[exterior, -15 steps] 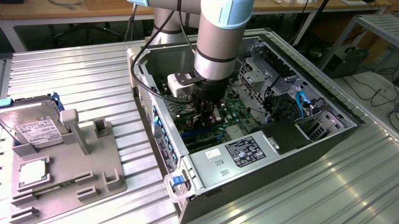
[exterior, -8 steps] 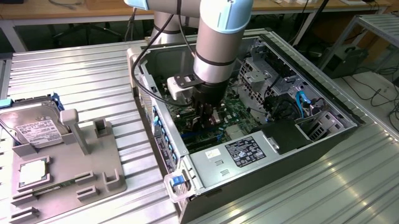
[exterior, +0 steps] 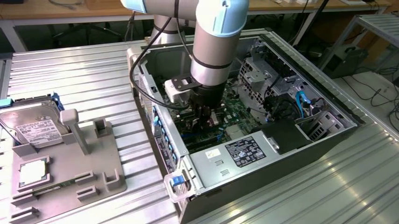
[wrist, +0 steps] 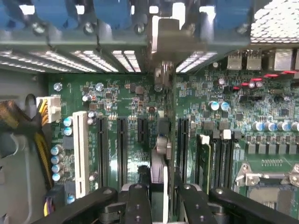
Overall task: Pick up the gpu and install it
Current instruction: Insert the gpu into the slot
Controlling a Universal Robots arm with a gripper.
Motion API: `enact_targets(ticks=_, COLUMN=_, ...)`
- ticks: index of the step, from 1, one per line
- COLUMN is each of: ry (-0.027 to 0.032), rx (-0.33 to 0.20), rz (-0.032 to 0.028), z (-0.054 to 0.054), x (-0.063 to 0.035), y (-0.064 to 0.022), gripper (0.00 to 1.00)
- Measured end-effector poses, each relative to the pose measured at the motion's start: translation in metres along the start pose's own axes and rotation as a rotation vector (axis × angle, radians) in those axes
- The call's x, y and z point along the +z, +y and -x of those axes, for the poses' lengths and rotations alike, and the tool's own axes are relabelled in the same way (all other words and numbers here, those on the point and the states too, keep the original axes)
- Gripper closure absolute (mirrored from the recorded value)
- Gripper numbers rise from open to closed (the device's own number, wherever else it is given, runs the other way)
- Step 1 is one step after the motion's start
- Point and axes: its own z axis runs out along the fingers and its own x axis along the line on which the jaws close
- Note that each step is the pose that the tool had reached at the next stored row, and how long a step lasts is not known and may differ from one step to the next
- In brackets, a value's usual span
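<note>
**A:** What is seen of the surface and the room?

**B:** A ribbed metal tabletop (exterior: 74,79) is seen, with bright light reflected in its grooves. A wooden desk (exterior: 62,11) is set along the back, and loose cables (exterior: 380,93) are strewn on the floor at the exterior view's right. An open computer case (exterior: 274,186) is laid on its side on the tabletop. A grey holder (exterior: 93,158) is placed close beside it, at the exterior view's left. A hard drive (exterior: 34,128) is propped in the holder, and a small square chip (exterior: 31,171) is laid flat nearer the camera.

**A:** How is the arm posed?

**B:** The arm (exterior: 215,46) is pointed almost straight down into the case. The hand (exterior: 203,109) is lowered deep inside, beside the labelled power box (exterior: 240,154).

**A:** And the hand itself?

**B:** It is pressed in on something thin. In the wrist view, two black fingers (wrist: 138,200) are closed on either side of the graphics card (wrist: 159,177), which is pinched edge-on between them.

**A:** Where is the card located?

**B:** It is held upright over the green circuit board (wrist: 126,93), lined up among the long black slots (wrist: 121,149). Its silver end bracket is pointed towards the case's rear wall. Whether it is touching a slot cannot be told.
</note>
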Motion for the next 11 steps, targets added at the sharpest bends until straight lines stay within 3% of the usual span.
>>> enact_targets(ticks=9, ry=-0.0024, rx=0.0, rz=-0.0003, z=0.0001, x=0.0017, y=0.0001, gripper=0.72)
enact_targets(ticks=10, ry=-0.0052, rx=0.001, rz=-0.0014, z=0.0004, x=0.0028, y=0.0001, gripper=0.71)
enact_targets(ticks=11, ry=-0.0031, rx=0.0, rz=-0.0008, z=0.0002, x=0.002, y=0.0001, gripper=0.71)
